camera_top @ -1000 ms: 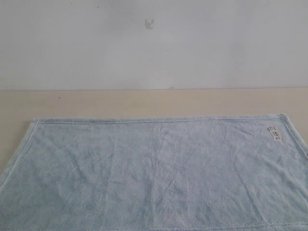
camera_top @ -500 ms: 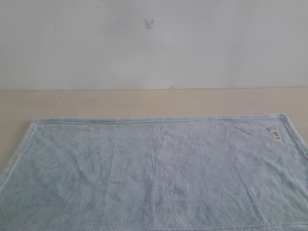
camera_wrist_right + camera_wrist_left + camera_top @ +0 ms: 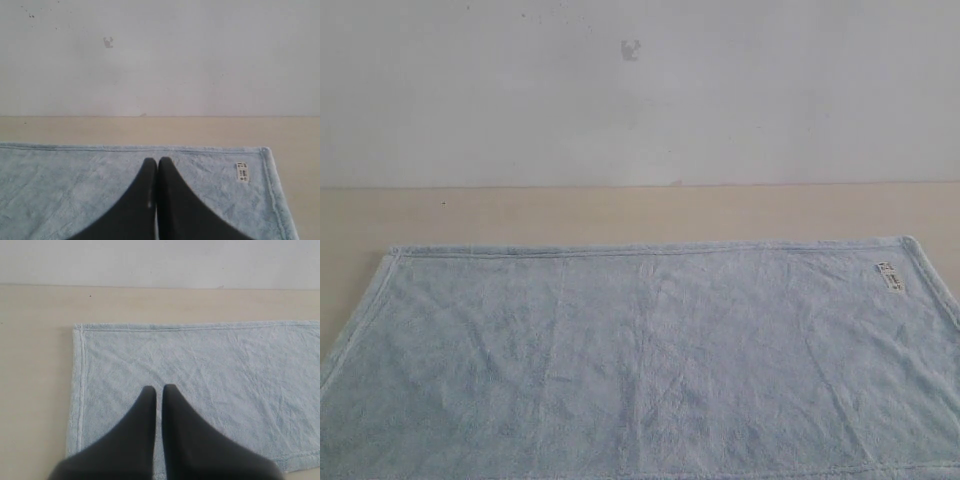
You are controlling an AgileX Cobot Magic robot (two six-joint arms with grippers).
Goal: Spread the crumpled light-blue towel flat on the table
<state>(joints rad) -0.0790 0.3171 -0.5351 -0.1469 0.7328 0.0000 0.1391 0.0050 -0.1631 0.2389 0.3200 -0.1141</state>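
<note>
— Where is the pale light-blue fluffy terry towel [image 3: 640, 370]?
— Flat on the wide, pale beige matte table [image 3: 620, 212], its hems straight. The small white label [image 3: 891, 277] sits near its far right corner.
— And the pincers?
— The left gripper [image 3: 158, 389] is over the towel, its black fingers drawn together on nothing. The right gripper [image 3: 154, 161] is likewise clenched and empty.

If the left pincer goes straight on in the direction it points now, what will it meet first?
Most likely the towel: the left pincer, shut, points over the cloth toward its far hem. If it runs level above the cloth, it passes over bare table to the wall. Height is unclear.
</note>
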